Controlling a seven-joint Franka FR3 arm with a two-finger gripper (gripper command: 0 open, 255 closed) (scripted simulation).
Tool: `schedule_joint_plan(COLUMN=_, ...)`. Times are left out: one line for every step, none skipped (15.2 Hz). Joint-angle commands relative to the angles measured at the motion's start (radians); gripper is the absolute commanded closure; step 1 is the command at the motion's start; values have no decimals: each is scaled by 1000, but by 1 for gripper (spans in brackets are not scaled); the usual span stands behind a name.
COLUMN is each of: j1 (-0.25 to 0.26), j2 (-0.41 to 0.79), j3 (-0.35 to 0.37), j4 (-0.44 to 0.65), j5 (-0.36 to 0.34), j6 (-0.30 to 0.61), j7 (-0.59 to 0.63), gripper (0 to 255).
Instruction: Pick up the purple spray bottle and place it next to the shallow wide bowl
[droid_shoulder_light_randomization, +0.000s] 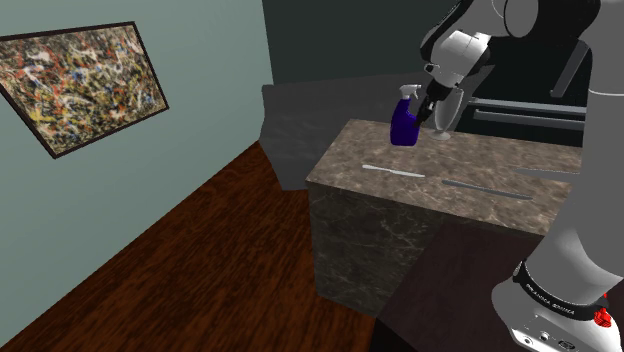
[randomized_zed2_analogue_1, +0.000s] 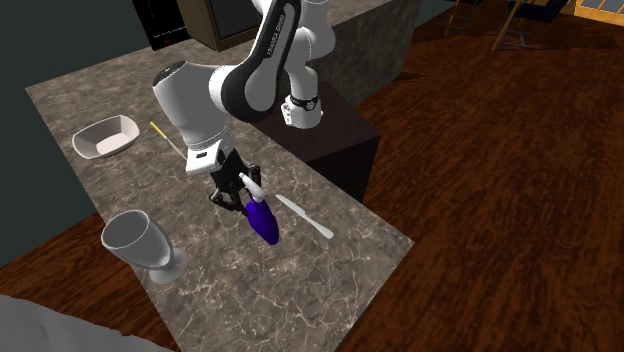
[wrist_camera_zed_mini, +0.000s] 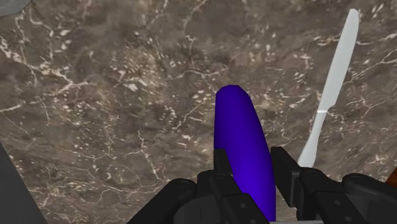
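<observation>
My black gripper (randomized_zed2_analogue_1: 238, 186) is shut on the neck of the purple spray bottle (randomized_zed2_analogue_1: 262, 222), just below its white trigger head. The bottle hangs tilted over the brown marble counter (randomized_zed2_analogue_1: 330, 280). In the wrist view the bottle's body (wrist_camera_zed_mini: 245, 149) runs out from between the two fingers (wrist_camera_zed_mini: 222, 167) that clasp it. The shoulder view has the bottle (droid_shoulder_light_randomization: 404, 124) near the counter's far edge, under the gripper (droid_shoulder_light_randomization: 430, 100). A shallow wide white bowl (randomized_zed2_analogue_1: 105, 137) sits at the far end of the counter, well away from the bottle.
A white knife (randomized_zed2_analogue_1: 305, 216) lies on the counter just beside the bottle, and it also appears in the wrist view (wrist_camera_zed_mini: 332, 89). A grey goblet (randomized_zed2_analogue_1: 140, 243) stands near the counter's front left. A thin yellow stick (randomized_zed2_analogue_1: 164, 137) lies next to the bowl. Dark wood floor surrounds the counter.
</observation>
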Motion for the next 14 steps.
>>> schedule_joint_plan(j1=11, j2=-19, j3=-12, j4=7, j5=-24, j6=-13, j7=21, gripper=255)
schedule_joint_plan(j1=16, j2=-27, j3=-18, j4=11, j5=-36, j6=-20, j7=31, gripper=255)
schedule_joint_plan(j1=20, j2=-36, j3=-24, j4=15, j5=-47, j6=-27, j7=41, gripper=255)
schedule_joint_plan(j1=25, j2=-44, j3=-29, j4=19, j5=-58, j6=-34, j7=50, gripper=255)
schedule_joint_plan(j1=29, j2=-53, j3=-34, j4=24, j5=-69, j6=-41, j7=60, gripper=255)
schedule_joint_plan(j1=34, j2=-61, j3=-39, j4=28, j5=-80, j6=-48, j7=69, gripper=255)
schedule_joint_plan(j1=38, j2=-69, j3=-44, j4=33, j5=-91, j6=-55, j7=79, gripper=255)
schedule_joint_plan(j1=42, j2=-77, j3=-48, j4=38, j5=-102, j6=-62, j7=88, gripper=255)
schedule_joint_plan(j1=46, j2=-85, j3=-53, j4=44, j5=-112, j6=-70, j7=97, gripper=255)
schedule_joint_plan(j1=49, j2=-92, j3=-57, j4=49, j5=-122, j6=-77, j7=106, gripper=255)
schedule_joint_plan(j1=53, j2=-100, j3=-61, j4=55, j5=-132, j6=-85, j7=115, gripper=255)
schedule_joint_plan(j1=57, j2=-107, j3=-65, j4=61, j5=-142, j6=-93, j7=124, gripper=255)
schedule_joint_plan(j1=60, j2=-114, j3=-69, j4=68, j5=-152, j6=-101, j7=133, gripper=255)
schedule_joint_plan(j1=63, j2=-121, j3=-72, j4=74, j5=-161, j6=-110, j7=142, gripper=255)
